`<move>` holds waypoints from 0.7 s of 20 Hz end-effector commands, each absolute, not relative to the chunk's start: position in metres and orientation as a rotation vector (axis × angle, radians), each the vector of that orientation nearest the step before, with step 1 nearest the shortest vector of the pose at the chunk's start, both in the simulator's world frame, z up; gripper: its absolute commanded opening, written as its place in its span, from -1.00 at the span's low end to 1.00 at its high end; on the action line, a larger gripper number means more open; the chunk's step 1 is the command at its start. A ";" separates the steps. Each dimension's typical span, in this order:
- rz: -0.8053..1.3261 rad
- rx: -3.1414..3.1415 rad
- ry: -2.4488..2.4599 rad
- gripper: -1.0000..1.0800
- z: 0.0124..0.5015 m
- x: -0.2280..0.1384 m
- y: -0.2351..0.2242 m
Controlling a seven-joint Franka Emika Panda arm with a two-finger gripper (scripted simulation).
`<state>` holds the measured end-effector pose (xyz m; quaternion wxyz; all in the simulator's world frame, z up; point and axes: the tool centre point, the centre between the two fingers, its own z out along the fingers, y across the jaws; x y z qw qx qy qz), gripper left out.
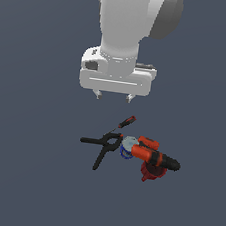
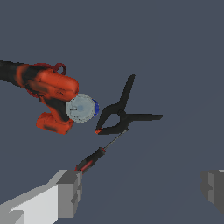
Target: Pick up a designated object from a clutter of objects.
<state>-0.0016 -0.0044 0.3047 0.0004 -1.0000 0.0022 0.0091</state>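
Two claw (image 1: 113, 97) fingers spread wide, empty, above blue can (image 1: 127, 146).

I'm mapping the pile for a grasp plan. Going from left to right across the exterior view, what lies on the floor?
Clamp → can → drill. The screwdriver lies above the clamp and can, so its place is unclear; the mug is mostly hidden behind the drill.

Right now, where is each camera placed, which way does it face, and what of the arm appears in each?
Exterior view: off the arm, looking at the pile with the open gripper hanging above it; wrist and hand show.
Wrist view: on the wrist, looking down past both fingers at the pile.
Shared: blue can, power drill, black clamp, screwdriver.
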 end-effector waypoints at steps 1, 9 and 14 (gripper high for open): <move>0.028 -3.141 0.007 0.92 0.305 -0.002 -0.004; 0.008 -3.158 0.050 0.92 0.307 -0.002 -0.016; 0.008 -3.158 0.053 0.92 0.308 -0.002 -0.016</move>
